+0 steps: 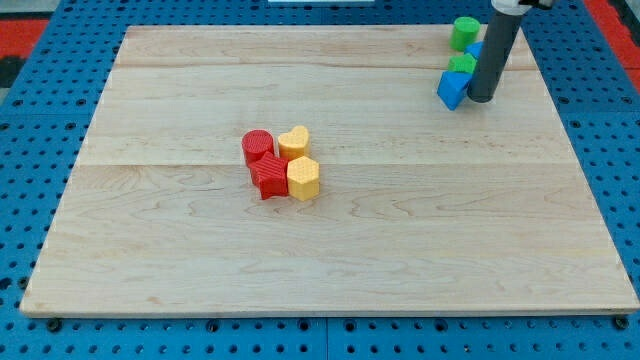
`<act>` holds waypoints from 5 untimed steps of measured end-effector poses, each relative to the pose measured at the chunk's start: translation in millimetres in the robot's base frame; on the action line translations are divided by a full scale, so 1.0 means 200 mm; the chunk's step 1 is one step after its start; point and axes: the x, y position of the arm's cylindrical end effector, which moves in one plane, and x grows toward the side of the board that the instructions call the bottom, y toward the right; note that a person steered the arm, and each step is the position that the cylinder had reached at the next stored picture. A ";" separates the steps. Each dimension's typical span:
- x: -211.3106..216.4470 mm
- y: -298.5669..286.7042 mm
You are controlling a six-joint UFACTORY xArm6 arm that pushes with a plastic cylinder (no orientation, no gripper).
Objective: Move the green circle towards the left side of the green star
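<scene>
A pale wooden board (330,250) of joined planks lies before me on a blue pegboard (40,150) dotted with holes. Red surface (20,30) shows at the view's top corners. Light is even.

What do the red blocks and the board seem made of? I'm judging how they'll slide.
The red round block and red ridged block look like matte plastic, possibly 3D-printed: fine surface ridges show. The pale board looks like smooth, lightly finished wood: grain lines and plank seams are visible.
</scene>
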 end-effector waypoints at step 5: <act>-0.75 0.01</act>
